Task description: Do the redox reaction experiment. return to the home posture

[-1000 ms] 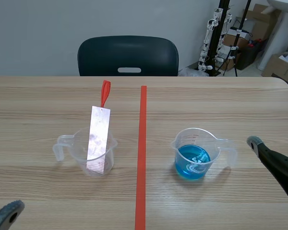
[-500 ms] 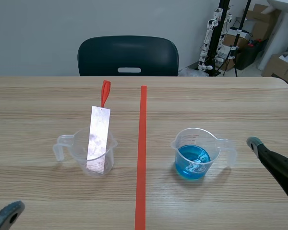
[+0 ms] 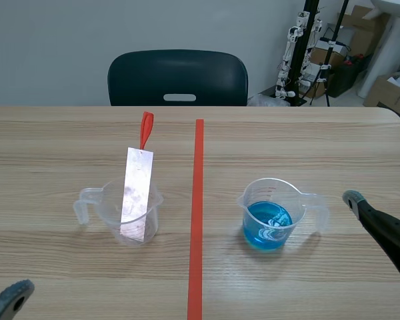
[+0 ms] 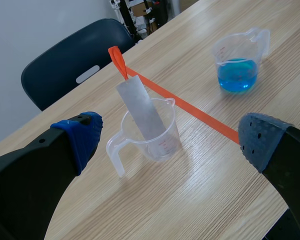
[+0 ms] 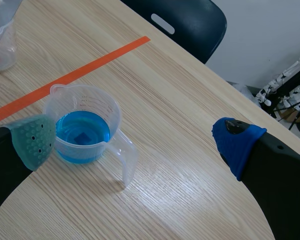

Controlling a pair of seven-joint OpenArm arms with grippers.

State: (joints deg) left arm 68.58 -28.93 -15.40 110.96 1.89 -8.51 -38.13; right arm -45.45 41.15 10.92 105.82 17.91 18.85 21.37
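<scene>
— Where do the grippers sit on your end?
— I see both low at the near side of the table (image 3: 67,147). The left gripper (image 4: 171,139) has its fingers spread wide. The right gripper (image 5: 136,141) is spread even wider.
— And the beakers?
— Ahead of the left gripper stands the clear beaker (image 3: 135,213). A metal strip (image 3: 137,193) leans in it, with a red clip (image 3: 146,129) at its upper end. Across the orange tape line (image 3: 197,200) I have the beaker of blue liquid (image 3: 270,215), upright, its handle toward the right arm. A dark chair (image 3: 178,79) stands beyond the far edge.
</scene>
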